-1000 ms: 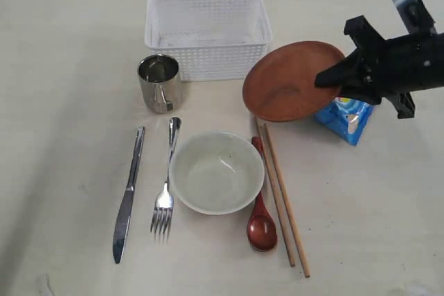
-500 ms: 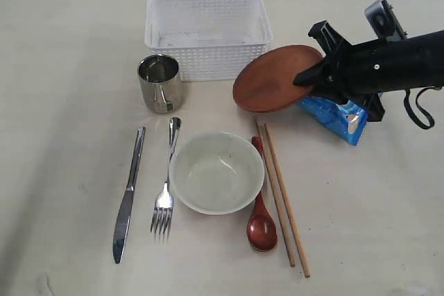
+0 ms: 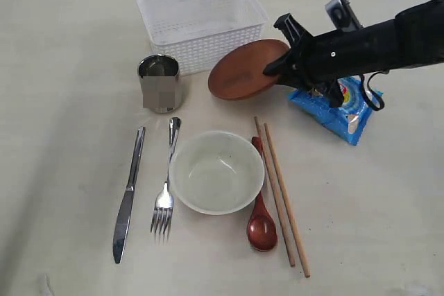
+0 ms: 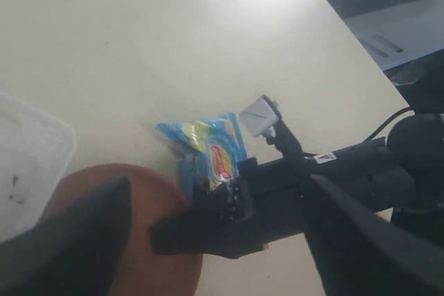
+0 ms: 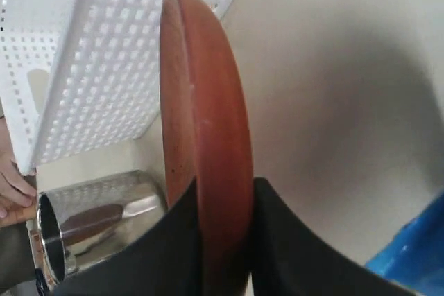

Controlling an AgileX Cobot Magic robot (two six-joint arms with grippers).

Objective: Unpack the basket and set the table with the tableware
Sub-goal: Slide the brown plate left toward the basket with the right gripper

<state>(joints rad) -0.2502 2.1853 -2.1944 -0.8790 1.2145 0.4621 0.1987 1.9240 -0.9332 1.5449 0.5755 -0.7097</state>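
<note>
My right gripper (image 3: 276, 68) (image 5: 225, 195) is shut on the rim of the round brown plate (image 3: 243, 68) (image 5: 207, 116), holding it tilted just above the table (image 3: 62, 67), against the white basket (image 3: 201, 20) (image 5: 83, 53). The basket sits askew and looks empty. The steel cup (image 3: 159, 83), knife (image 3: 127, 195), fork (image 3: 166, 181), cream bowl (image 3: 216, 171), wooden spoon (image 3: 261, 209) and chopsticks (image 3: 281, 192) lie on the table. My left gripper (image 4: 215, 240) hangs open above the plate (image 4: 142, 240), with nothing between its fingers.
A blue chip bag (image 3: 340, 109) (image 4: 208, 147) lies on the table under my right arm (image 3: 374, 36). Fingers of a person's hand (image 5: 10, 185) show beside the basket in the right wrist view.
My right gripper has carried the plate leftward, from over the chip bag to the basket's front corner. The basket has been pushed back and turned.
</note>
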